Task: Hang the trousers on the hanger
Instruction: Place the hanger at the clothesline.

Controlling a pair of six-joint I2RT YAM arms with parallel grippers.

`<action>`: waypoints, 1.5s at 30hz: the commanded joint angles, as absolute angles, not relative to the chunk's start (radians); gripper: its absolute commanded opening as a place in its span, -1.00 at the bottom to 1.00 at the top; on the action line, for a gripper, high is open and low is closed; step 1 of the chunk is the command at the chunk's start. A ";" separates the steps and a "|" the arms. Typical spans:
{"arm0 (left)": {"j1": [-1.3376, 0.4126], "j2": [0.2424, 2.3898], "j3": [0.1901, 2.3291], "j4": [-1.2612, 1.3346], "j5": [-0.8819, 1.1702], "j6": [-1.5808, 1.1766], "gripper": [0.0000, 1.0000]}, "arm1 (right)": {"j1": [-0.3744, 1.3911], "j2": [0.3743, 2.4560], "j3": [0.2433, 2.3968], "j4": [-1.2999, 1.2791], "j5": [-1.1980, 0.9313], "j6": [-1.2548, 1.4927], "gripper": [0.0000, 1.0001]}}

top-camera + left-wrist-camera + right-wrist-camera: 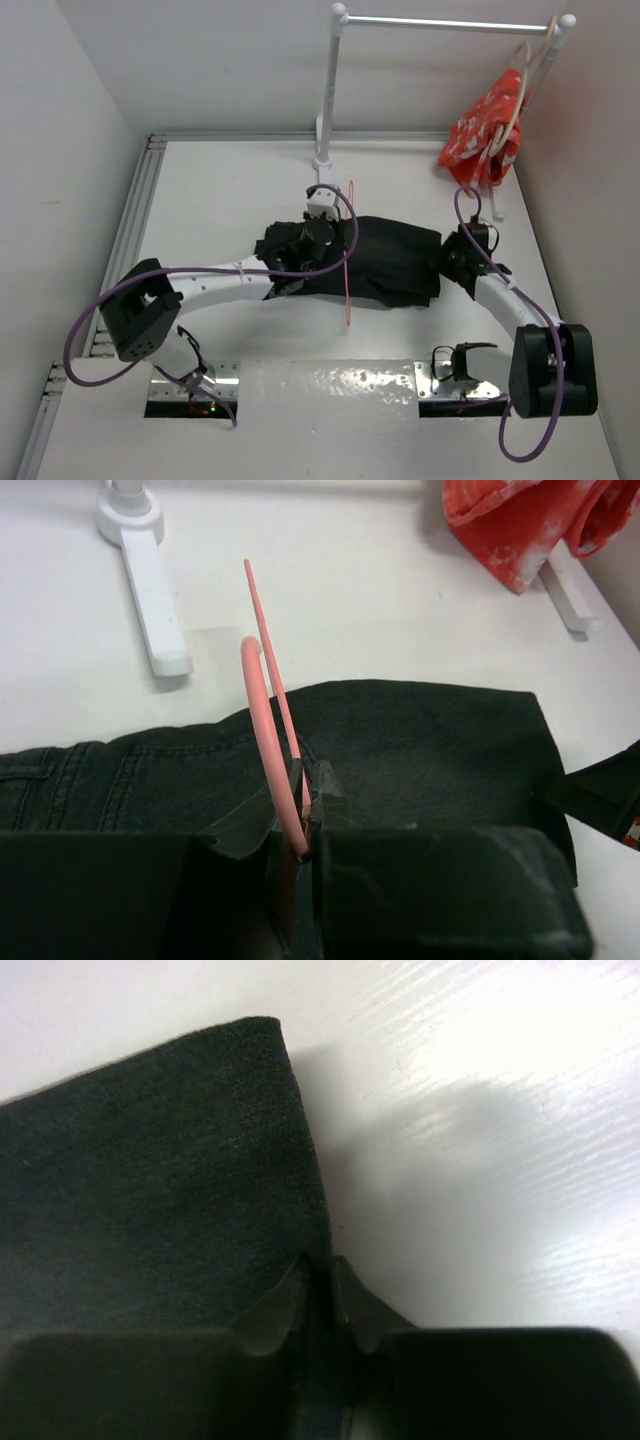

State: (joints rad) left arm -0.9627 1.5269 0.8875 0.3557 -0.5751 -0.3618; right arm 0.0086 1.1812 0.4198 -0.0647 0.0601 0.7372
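The black trousers lie folded across the middle of the table. The thin pink-red wire hanger stands on edge across them. My left gripper is shut on the hanger near its hook, over the trousers. My right gripper is at the trousers' right end. In the right wrist view its jaws are shut on the edge of the dark fabric.
A white clothes rail stands at the back, its foot near the hanger. A red white-patterned cloth hangs from a pale hanger at the rail's right end. Walls close in left and right.
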 commanded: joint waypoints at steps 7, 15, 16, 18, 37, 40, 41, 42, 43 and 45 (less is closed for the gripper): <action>-0.980 1.437 1.086 0.278 -0.528 -0.345 -1.00 | 0.012 0.888 0.552 -0.105 -0.164 0.779 0.18; -0.980 1.450 1.186 0.235 -0.511 -0.336 -1.00 | 0.430 0.825 0.499 0.251 -0.281 0.862 -1.00; -0.980 1.450 1.196 0.227 -0.503 -0.336 -1.00 | 0.455 0.839 0.506 0.261 -0.279 0.862 -0.99; -0.980 1.460 1.248 0.183 -0.492 -0.331 -1.00 | 0.489 0.879 0.526 0.261 -0.259 0.847 -0.69; -0.979 1.506 1.439 0.104 -0.529 -0.236 -1.00 | 0.597 0.945 0.515 0.308 -0.209 0.880 -0.71; -0.977 1.505 1.470 0.107 -0.541 -0.226 -1.00 | 0.598 0.934 0.506 0.328 -0.204 0.919 -0.90; -0.976 1.505 1.479 0.120 -0.538 -0.224 -1.00 | 0.600 0.928 0.503 0.348 -0.203 0.943 -1.00; -0.976 1.509 1.491 0.118 -0.528 -0.221 -1.00 | 0.600 0.922 0.500 0.359 -0.199 0.957 -1.00; -0.976 1.517 1.518 0.111 -0.526 -0.218 -1.00 | 0.600 0.911 0.503 0.368 -0.190 0.968 -1.00; -0.976 1.522 1.520 0.109 -0.528 -0.225 -1.00 | 0.600 0.902 0.532 0.358 -0.175 1.009 -1.00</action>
